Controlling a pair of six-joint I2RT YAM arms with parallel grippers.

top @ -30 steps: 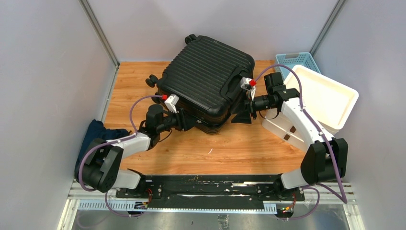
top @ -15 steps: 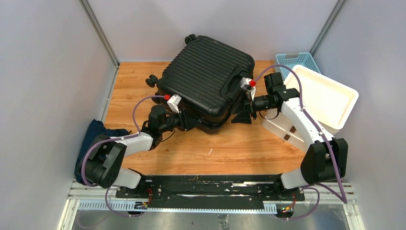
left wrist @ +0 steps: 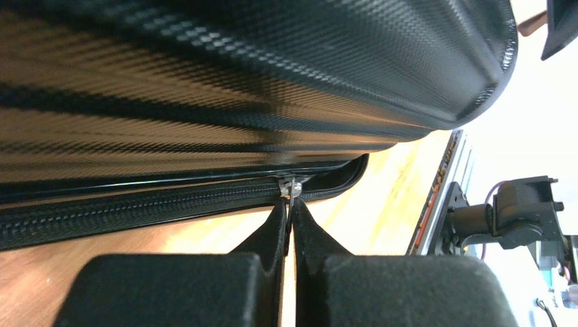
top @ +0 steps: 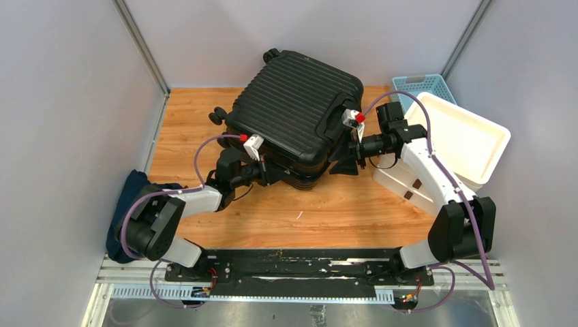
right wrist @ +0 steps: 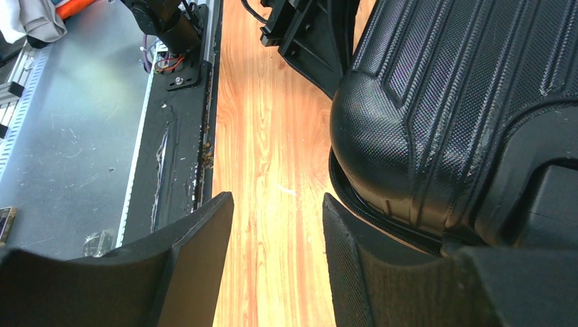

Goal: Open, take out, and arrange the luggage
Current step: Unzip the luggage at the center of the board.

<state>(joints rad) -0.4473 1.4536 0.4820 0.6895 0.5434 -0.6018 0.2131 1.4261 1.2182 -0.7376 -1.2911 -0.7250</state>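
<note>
Suitcase [top: 293,109] lies flat just ahead of your left pincer [left wrist: 289,204], which is clamped on the zipper pull [left wrist: 292,185]. Your right pincer [right wrist: 276,204] stands apart, suitcase corner just beside one finger.

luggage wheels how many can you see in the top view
2. The far wheel sticks out at the back corner of the luggage; the left wheel sticks out at its left corner. Others may be hidden beneath the shell.
</note>
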